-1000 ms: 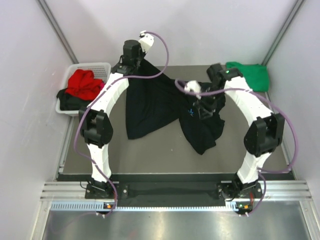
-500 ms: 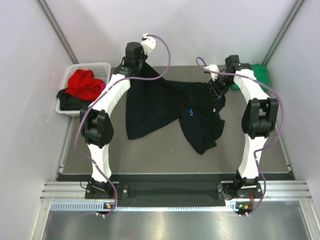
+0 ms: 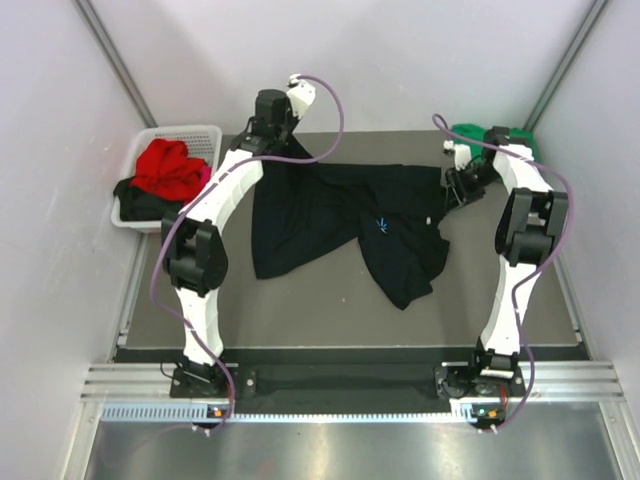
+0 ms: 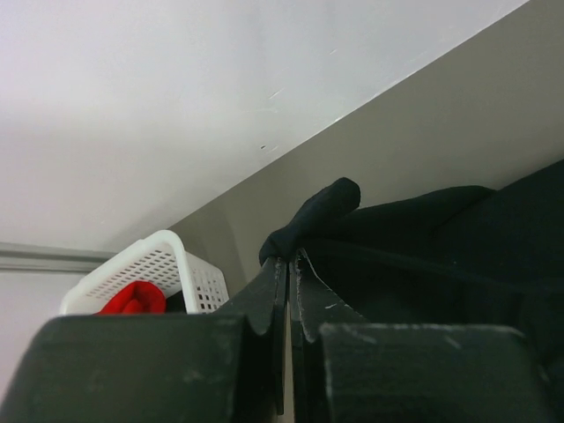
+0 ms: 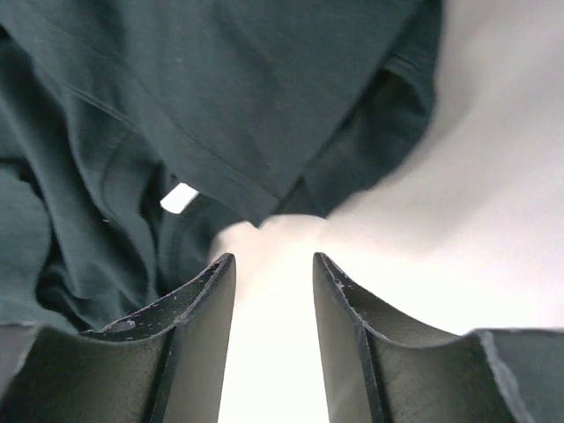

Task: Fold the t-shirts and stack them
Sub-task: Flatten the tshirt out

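Observation:
A large black t-shirt [image 3: 330, 205] with a tiny blue chest mark [image 3: 381, 224] lies spread across the table. My left gripper [image 3: 281, 138] is at its back-left corner. In the left wrist view the left gripper [image 4: 289, 257] is shut on a rolled fold of that black cloth [image 4: 322, 207]. My right gripper [image 3: 453, 189] hovers at the shirt's right edge. In the right wrist view the right gripper [image 5: 273, 264] is open with nothing between its fingers, and the shirt's hem [image 5: 264, 115] and a white tag [image 5: 179, 197] lie just beyond the tips. A green t-shirt [image 3: 478, 131] lies at the back right, partly behind the right arm.
A white lattice basket [image 3: 195, 133] stands at the left wall and holds a red t-shirt [image 3: 165, 165], a black one [image 3: 138, 200] and a sliver of pink [image 3: 204, 173]. The basket [image 4: 172, 264] also shows in the left wrist view. Walls close in the table on three sides.
My right arm has swung from the shirt's middle out to its right edge. The shirt's upper part still reaches about as far right as before. The left gripper has kept its hold at the back.

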You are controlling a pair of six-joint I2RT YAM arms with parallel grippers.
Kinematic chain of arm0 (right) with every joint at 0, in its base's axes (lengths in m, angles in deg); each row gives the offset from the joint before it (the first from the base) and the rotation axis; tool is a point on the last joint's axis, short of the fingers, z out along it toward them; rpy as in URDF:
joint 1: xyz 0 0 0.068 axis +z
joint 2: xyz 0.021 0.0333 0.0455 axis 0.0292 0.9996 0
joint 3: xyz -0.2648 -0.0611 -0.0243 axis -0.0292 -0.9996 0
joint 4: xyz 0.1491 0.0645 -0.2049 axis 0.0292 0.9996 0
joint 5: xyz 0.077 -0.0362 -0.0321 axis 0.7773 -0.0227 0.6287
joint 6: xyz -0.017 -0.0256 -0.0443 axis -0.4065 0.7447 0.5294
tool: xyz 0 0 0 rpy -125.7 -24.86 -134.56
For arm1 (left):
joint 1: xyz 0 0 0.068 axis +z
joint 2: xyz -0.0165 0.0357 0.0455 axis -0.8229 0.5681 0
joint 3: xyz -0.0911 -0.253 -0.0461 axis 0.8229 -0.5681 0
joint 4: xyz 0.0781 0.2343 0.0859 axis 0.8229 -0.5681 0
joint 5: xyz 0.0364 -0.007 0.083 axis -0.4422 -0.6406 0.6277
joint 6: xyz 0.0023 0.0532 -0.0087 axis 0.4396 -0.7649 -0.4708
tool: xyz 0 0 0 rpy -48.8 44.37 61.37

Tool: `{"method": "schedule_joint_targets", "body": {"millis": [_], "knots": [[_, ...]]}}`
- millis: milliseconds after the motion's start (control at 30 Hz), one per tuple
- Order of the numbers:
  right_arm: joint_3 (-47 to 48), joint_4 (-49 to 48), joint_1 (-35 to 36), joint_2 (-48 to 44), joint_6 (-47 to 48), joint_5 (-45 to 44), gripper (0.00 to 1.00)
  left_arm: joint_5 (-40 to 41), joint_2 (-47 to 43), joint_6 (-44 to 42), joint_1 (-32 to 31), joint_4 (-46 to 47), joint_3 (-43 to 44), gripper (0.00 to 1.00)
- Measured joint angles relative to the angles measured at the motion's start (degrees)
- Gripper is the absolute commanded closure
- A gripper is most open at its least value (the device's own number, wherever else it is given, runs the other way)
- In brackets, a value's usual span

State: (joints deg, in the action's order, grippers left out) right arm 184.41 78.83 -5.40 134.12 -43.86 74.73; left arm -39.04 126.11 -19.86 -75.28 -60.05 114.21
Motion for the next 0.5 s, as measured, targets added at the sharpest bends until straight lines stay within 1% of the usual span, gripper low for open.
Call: {"method": "schedule_joint_targets", "body": {"millis": [500], "knots": [[0.9, 1.7, 0.1, 4.8, -1.7, 3.3, 0.6, 0.3, 0.2, -0.2, -1.6, 0.0, -0.5, 1.0]]}}
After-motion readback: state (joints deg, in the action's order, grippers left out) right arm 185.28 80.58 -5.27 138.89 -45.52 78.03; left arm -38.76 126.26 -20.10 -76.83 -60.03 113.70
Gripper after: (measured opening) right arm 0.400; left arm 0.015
